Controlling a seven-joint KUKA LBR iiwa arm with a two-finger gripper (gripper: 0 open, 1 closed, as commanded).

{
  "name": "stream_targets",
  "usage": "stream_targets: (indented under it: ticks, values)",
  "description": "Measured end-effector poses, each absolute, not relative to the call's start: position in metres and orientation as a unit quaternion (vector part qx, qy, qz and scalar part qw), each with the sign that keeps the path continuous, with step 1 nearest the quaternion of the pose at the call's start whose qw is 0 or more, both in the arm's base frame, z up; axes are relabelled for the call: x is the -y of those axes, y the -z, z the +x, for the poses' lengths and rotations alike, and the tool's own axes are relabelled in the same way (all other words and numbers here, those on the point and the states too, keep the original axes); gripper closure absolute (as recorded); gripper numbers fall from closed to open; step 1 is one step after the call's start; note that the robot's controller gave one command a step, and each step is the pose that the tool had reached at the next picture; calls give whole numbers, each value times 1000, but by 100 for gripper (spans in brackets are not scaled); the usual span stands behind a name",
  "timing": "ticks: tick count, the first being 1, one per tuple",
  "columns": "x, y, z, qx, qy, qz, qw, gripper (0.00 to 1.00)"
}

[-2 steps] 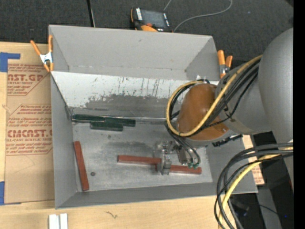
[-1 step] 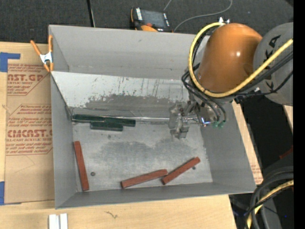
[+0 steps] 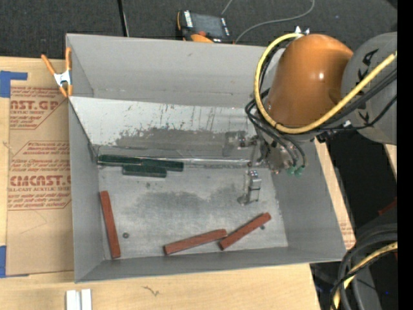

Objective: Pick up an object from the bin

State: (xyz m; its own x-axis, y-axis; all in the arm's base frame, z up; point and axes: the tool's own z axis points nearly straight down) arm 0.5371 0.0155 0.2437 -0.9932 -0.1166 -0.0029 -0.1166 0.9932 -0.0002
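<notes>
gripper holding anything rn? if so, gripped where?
Nothing visibly held. The gripper hangs over a bare patch of the bin floor on its right side, apart from the nearest red-brown bar lying just below it in view.

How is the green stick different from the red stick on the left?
The green stick is dark green; the left red stick is reddish-brown. The green stick lies left to right; the left red stick points front to back. Both are straight, thin and lying flat.

Right wall of grey metal bin [image 3: 193, 76] partly hidden behind rounded orange wrist cover [image 3: 306, 82]. Upper part of gripper [image 3: 247, 199] buried under cables [image 3: 270, 132]. Arm [image 3: 387, 112] cropped at right edge.
</notes>
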Motion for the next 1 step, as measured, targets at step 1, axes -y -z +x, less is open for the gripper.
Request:
stream_targets:
  ticks: [1]
  values:
    - [-14, -99, 497, -993, -1, -116, -5, 0]
